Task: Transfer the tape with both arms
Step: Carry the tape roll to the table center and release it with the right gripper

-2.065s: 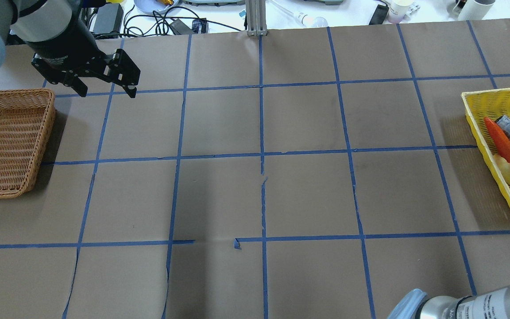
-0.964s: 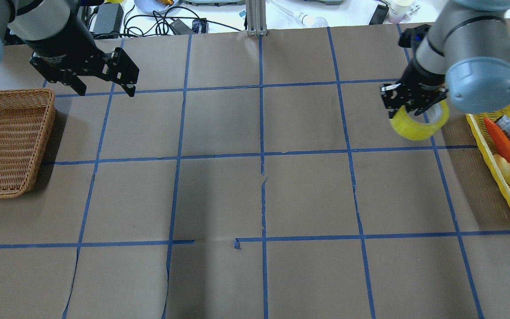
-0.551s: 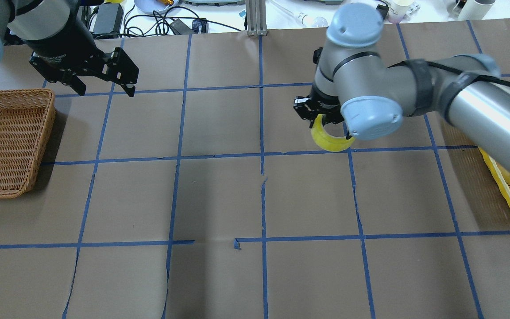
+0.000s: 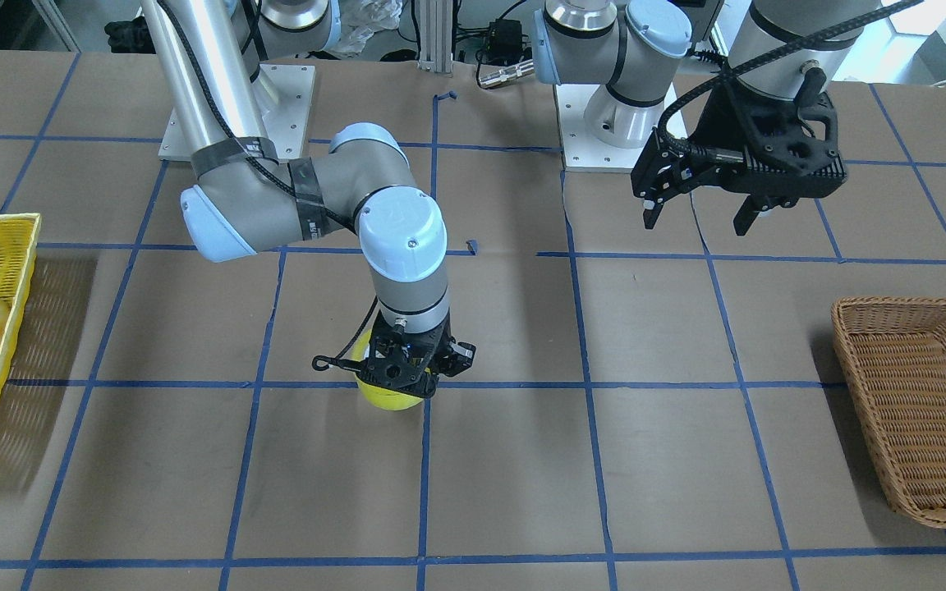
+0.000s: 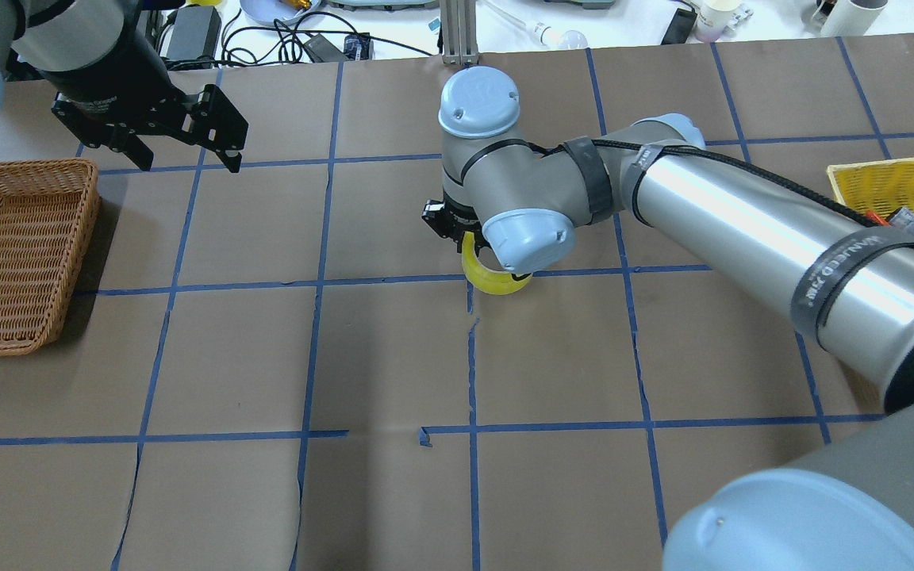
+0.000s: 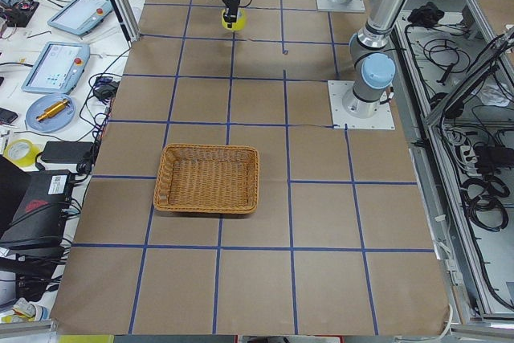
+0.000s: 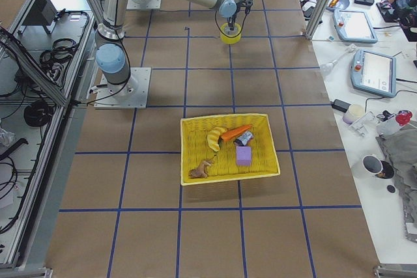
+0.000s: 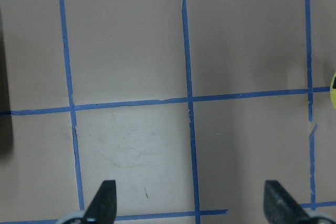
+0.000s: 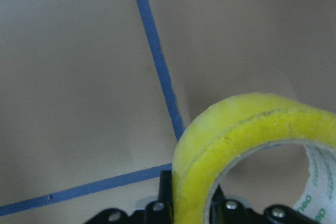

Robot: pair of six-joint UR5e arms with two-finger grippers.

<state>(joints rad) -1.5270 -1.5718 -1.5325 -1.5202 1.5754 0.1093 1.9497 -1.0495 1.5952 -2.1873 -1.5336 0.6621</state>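
My right claw (image 4: pixel 404 376) is shut on the yellow roll of tape (image 5: pixel 495 282). It grips the wall of the ring, so the roll is held flat just under the claw with its hole facing up. Right beneath it two blue lines (image 9: pixel 157 66) cross on the table (image 5: pixel 393 357). I cannot tell whether the roll touches the table. The yellow basket (image 5: pixel 885 186) lies well off to this claw's right.

My left claw (image 4: pixel 696 217) is spread wide and holds nothing. Its fingers (image 8: pixel 102 199) point down over the table. The wicker basket (image 5: pixel 96 206) sits lower, off to this claw's left. The tape is well apart on its right.
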